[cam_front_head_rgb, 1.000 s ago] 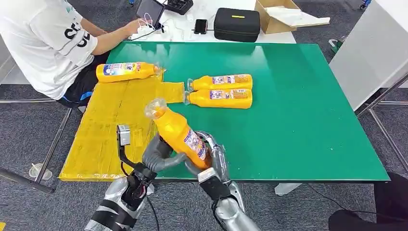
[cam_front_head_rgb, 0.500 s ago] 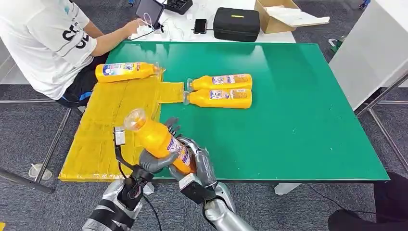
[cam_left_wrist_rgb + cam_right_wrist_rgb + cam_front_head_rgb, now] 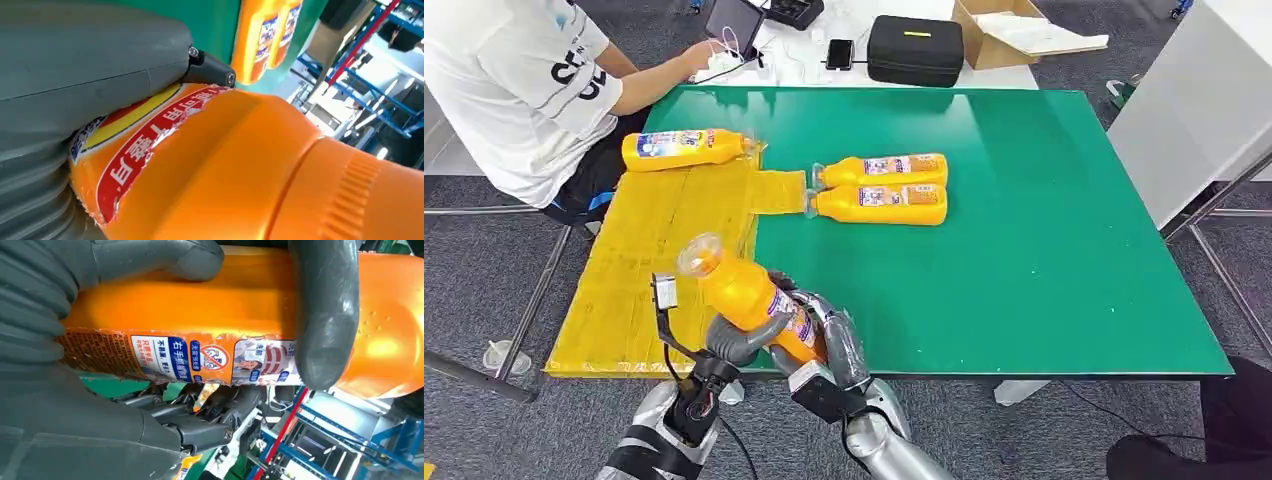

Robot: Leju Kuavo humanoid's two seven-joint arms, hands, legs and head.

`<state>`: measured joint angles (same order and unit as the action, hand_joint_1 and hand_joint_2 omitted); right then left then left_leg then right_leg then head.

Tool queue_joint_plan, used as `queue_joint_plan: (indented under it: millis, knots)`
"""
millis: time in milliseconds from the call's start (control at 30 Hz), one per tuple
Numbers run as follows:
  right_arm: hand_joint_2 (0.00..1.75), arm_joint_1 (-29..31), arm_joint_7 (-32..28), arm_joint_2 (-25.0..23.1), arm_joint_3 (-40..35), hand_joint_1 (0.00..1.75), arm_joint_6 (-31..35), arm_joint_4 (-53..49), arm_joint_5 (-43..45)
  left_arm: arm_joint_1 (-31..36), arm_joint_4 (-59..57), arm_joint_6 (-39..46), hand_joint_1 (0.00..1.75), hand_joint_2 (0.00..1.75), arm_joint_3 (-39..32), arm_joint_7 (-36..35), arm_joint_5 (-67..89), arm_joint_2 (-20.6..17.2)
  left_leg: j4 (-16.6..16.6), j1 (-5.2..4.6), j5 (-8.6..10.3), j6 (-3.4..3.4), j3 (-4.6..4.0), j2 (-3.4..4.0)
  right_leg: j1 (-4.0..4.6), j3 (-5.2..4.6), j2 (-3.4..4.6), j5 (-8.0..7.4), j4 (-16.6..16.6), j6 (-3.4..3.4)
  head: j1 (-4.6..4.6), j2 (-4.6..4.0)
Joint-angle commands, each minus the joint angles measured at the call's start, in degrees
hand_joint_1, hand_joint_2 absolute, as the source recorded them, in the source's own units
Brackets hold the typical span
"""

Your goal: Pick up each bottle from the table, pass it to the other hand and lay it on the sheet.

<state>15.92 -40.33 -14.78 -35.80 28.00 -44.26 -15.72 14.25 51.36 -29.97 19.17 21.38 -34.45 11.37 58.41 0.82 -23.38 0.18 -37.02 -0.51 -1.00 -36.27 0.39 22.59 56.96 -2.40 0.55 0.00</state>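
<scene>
- Head view: an orange bottle (image 3: pixel 749 300) is held tilted in the air over the near edge of the green table (image 3: pixel 1024 250), its cap end pointing up and toward the yellow sheet (image 3: pixel 664 260)
- Both hands clasp it: the left hand (image 3: pixel 734 338) wraps its body from the sheet side, and the right hand (image 3: pixel 829 335) grips its lower part
- Right wrist view shows the thumb (image 3: pixel 165 257) and a dark finger (image 3: pixel 325 310) curled over the labelled body
- One bottle on the sheet (image 3: pixel 686 148) lies at the far end
- Two more bottles (image 3: pixel 882 187) lie side by side on the table, touching
- A person in a white shirt (image 3: pixel 514 85) sits beyond the sheet's far corner
</scene>
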Motion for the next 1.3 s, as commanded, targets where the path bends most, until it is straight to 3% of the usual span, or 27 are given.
queue_joint_plan:
  millis: [33, 100, 133, 400, 433, 600, 733, 933, 1000, 1200, 1300]
  knots:
    - [1.75, 0.33, 0.33, -0.57, -0.84, 1.69, -0.61, 6.06, -1.55, 2.3, 1.9, 1.3, 1.75, 1.75, 2.1, -0.2, 1.07, 1.46, 0.01, 0.06, -0.07, 0.03, 0.19, -0.17, 0.09, 0.29, -0.25, 0.11, -0.03, 0.09, 0.0, 0.0]
    - [1.75, 0.41, 0.33, -0.7, -0.4, 1.4, -0.17, 6.02, -2.13, 2.33, 2.12, 1.94, 1.75, 1.75, 1.86, -0.04, 1.37, 1.55, -0.01, 0.02, -0.01, 0.03, 0.08, -0.13, 0.04, 0.14, -0.17, 0.05, -0.03, 0.05, 0.0, 0.0]
    - [1.75, 0.39, 0.33, -0.73, -0.2, 0.0, 0.05, 5.88, -2.33, 2.37, 2.26, 2.14, 1.75, 1.75, 1.8, 0.06, 1.55, 1.53, 0.03, 0.08, -0.15, 0.06, 0.39, -0.17, 0.12, 0.51, -0.28, 0.19, -0.05, 0.14, 0.02, 0.0]
    - [1.75, -0.54, 0.33, -0.85, 2.77, 0.0, -0.96, 1.3, -1.27, 2.41, 5.41, 7.83, 1.75, 1.75, 0.55, 4.03, 7.35, 1.23, -0.01, 0.0, -0.03, 0.03, 0.09, -0.04, 0.02, 0.13, -0.07, 0.04, -0.01, 0.06, 0.02, 0.02]
    - [0.0, -0.79, 0.33, -0.68, 3.44, 0.0, -1.55, -0.07, -1.25, 2.4, 6.27, 9.19, 1.75, 1.75, 0.01, 4.7, 8.82, 1.32, 0.01, 0.03, -0.07, 0.03, 0.16, -0.07, 0.05, 0.22, -0.12, 0.08, -0.01, 0.09, 0.02, 0.0]
    - [0.0, -4.04, 0.33, 0.34, 6.84, 0.0, -4.5, -12.19, -0.01, 3.14, 10.36, 20.74, 1.75, 1.75, -4.4, 9.57, 19.23, 1.99, 0.04, 0.01, -0.01, 0.03, -0.02, -0.11, 0.03, 0.05, -0.15, 0.05, 0.04, 0.06, 0.02, 0.0]
    - [0.0, -7.52, 0.33, 1.47, 7.24, 0.0, -5.65, -24.39, 1.68, 5.61, 12.0, 38.38, 1.75, 1.75, -7.18, 16.8, 36.18, 1.38, 0.07, 0.05, -0.07, 0.03, 0.08, -0.08, 0.08, 0.17, -0.15, 0.1, 0.05, 0.11, 0.02, 0.0]
    - [0.0, -7.76, 0.33, 1.22, 7.56, 0.0, -5.89, -24.54, 1.26, 5.92, 12.15, 37.61, 1.75, 1.75, -8.85, 16.39, 37.0, 1.61, -0.01, 0.02, 0.0, 0.02, 0.03, -0.07, 0.03, 0.09, -0.07, 0.01, -0.02, 0.05, 0.0, 0.0]
    - [0.0, -8.67, 0.33, 2.28, 6.13, 0.0, -3.66, -30.27, 4.49, 7.21, 10.53, 45.5, 1.75, 1.75, -9.29, 18.5, 44.39, 1.0, 0.01, 0.02, -0.03, 0.04, 0.07, -0.08, 0.04, 0.15, -0.1, 0.04, -0.01, 0.06, 0.0, 0.02]
    - [0.0, -9.62, 0.33, 3.2, 5.67, 0.0, -4.33, -37.21, 7.7, 17.41, -6.97, 62.23, 1.75, 1.75, -11.27, 18.22, 64.39, -3.49, -0.01, 0.04, -0.04, 0.02, 0.23, -0.11, 0.08, 0.32, -0.16, 0.07, -0.01, 0.14, 0.0, 0.0]
    - [0.0, -8.69, 0.33, 3.17, 5.18, 0.0, -6.3, -36.1, 8.12, 23.92, -21.67, 63.91, 1.75, 1.75, -5.76, 11.87, 80.3, -7.24, -0.09, 0.05, 0.03, -0.01, 0.26, -0.14, 0.08, 0.34, -0.19, 0.03, -0.06, 0.15, 0.0, 0.0]
